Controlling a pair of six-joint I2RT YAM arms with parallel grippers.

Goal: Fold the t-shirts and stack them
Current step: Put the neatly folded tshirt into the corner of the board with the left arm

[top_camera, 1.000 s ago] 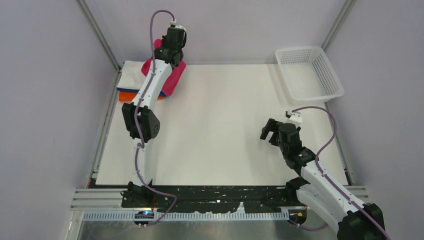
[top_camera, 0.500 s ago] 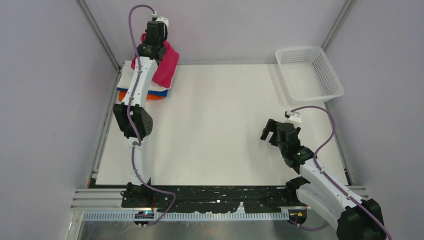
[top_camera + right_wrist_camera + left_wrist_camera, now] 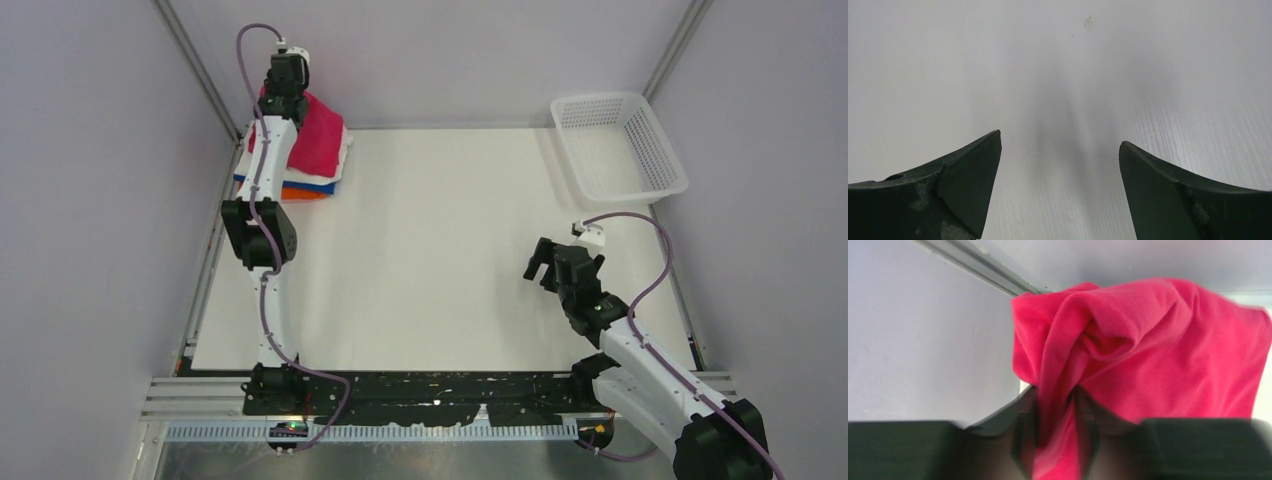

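The t-shirts are piled at the far left corner of the table. A magenta-red t-shirt [image 3: 322,140] lies on top, over a white one [image 3: 343,160], a blue one [image 3: 320,187] and an orange one [image 3: 303,195]. My left gripper [image 3: 280,95] reaches over the pile's back edge by the wall. In the left wrist view a bunched fold of the magenta-red t-shirt [image 3: 1148,345] lies loose between the opening jaws of the left gripper [image 3: 1055,392]. My right gripper [image 3: 540,262] hovers over bare table at the right; the right gripper [image 3: 1060,140] stands open with nothing between its fingers.
A white mesh basket [image 3: 603,98] sits at the far right corner, tilted over the table edge. Metal frame posts and grey walls close in the back and sides. The white table top [image 3: 440,260] lies between the two arms.
My left arm has swung left with the magenta-red t-shirt, bringing it further over the pile. The right arm has not moved.
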